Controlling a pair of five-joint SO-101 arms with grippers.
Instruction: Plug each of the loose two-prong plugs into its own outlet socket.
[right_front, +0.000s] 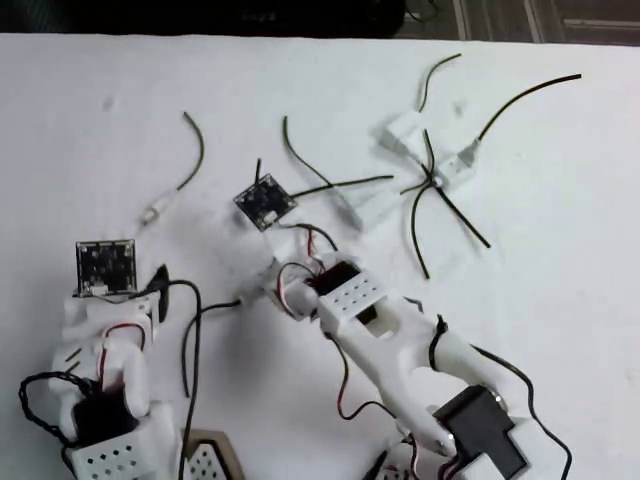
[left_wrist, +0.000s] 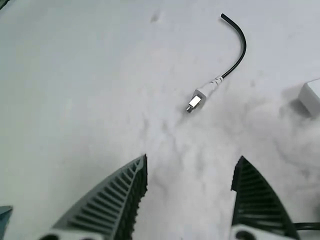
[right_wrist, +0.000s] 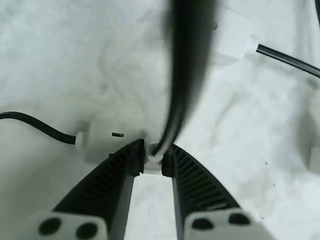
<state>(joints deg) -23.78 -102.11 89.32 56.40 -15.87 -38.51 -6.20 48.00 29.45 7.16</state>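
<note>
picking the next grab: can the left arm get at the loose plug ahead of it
Probably yes. The left end effector is open, and the plug lies alone on the bare table ahead of it, with nothing between them.

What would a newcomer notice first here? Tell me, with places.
The right gripper is shut on a white plug, its black cord rising toward the camera, beside a white connector. The left gripper is open, a loose plug lying on the table ahead of it. At the table's far right, black cords cross in a tangle.
</note>
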